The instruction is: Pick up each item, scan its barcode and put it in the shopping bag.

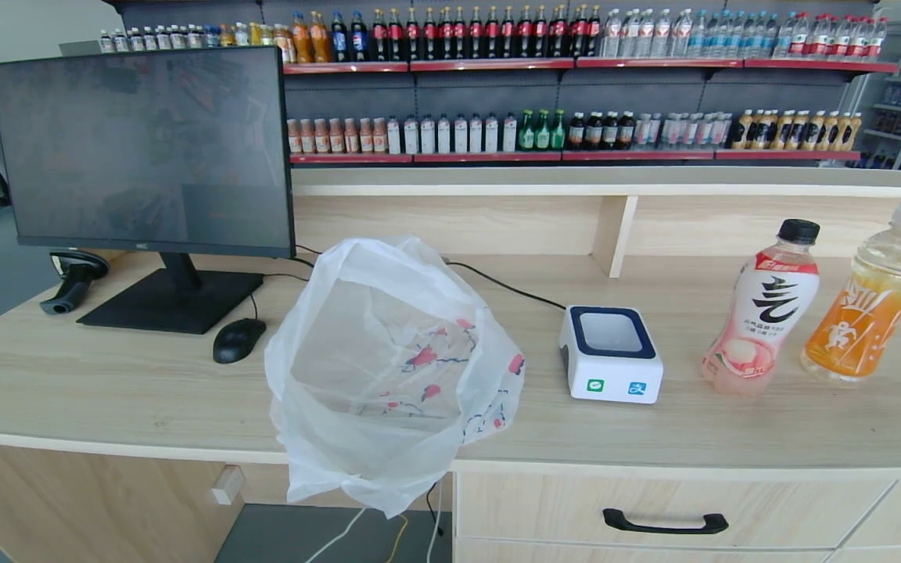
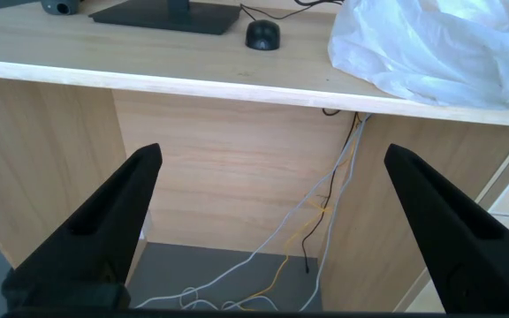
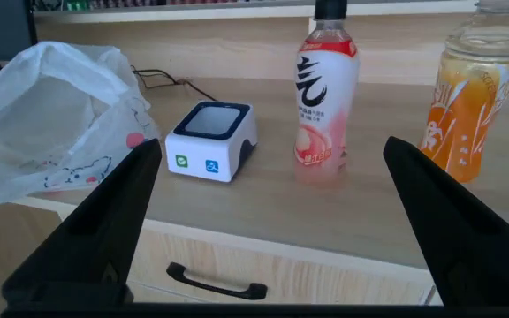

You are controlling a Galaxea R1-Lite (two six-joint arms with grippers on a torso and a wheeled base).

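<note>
Nothing is held: the left gripper (image 2: 272, 155) and right gripper (image 3: 272, 146) are poised before the counter (image 1: 106, 391), fingers spread wide. The shopping bag (image 1: 388, 367) is slumped over the front edge, with the scanner (image 1: 611, 352) just beside it and the peach bottle (image 1: 763, 313) and orange bottle (image 1: 873, 297) upright to its right. The first pick is judged pending, so the right gripper's fingers would need to be closed around the peach bottle.

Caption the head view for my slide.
Counter with an open shopping bag, a barcode scanner beside it, and a pink bottle and an orange bottle standing at right.

white bag (image 1: 388, 367) with red, perhaps floral, print, pink bottle (image 1: 763, 313), orange bottle (image 1: 865, 305), white-and-navy scanner (image 1: 611, 356)
</note>
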